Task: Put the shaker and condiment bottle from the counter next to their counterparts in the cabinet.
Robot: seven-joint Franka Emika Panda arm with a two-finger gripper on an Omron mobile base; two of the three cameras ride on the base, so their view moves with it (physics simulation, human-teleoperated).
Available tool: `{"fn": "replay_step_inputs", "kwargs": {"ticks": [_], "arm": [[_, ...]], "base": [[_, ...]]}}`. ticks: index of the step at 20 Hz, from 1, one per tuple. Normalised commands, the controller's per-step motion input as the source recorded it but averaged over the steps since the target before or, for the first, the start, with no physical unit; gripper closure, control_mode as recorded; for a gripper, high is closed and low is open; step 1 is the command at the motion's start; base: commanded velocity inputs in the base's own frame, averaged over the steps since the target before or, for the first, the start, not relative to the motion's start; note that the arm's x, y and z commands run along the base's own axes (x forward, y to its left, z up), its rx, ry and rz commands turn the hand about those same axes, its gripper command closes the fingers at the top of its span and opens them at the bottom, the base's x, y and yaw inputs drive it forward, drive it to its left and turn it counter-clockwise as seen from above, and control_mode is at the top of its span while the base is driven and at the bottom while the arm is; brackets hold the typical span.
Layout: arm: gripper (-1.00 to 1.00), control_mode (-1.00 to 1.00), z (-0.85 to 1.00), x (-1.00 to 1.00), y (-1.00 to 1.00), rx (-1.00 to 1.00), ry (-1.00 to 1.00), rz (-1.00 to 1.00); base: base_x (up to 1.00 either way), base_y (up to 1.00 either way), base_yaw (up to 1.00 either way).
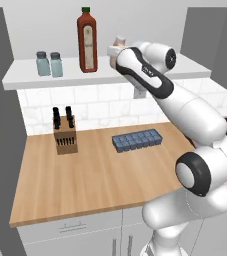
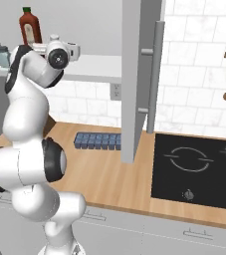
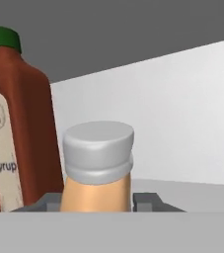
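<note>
Both shakers (image 1: 49,64) stand together on the cabinet shelf (image 1: 30,78); we hold the orange bottle (image 3: 98,168) clamped in our gripper (image 3: 97,200) beside the red bottle (image 3: 15,123), not yet released

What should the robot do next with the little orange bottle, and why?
Probably lower it a little and let go. The end effector is shut on the orange bottle, upright over the shelf right beside the red bottle. Both shakers already stand together there. Whether its base touches the shelf can't be told.
</note>
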Motion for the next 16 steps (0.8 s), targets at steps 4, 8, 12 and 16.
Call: {"fn": "replay_step_inputs", "kwargs": {"ticks": [4,8,12,16], "arm": [[1.0,-1.0,-0.06,0.0,0.01,-0.13,-0.09,0.01],[1.0,-1.0,0.0,0.04,0.11,-0.09,-0.01,0.03],[1.0,-1.0,0.0,0.26,0.19,-0.03,0.13,0.06],[1.0,-1.0,0.0,0.31,0.17,-0.02,0.16,0.06]], "base": [[0.0,0.0,0.0],[0.0,0.0,0.0],[0.0,0.0,0.0],[0.0,0.0,0.0]]}}
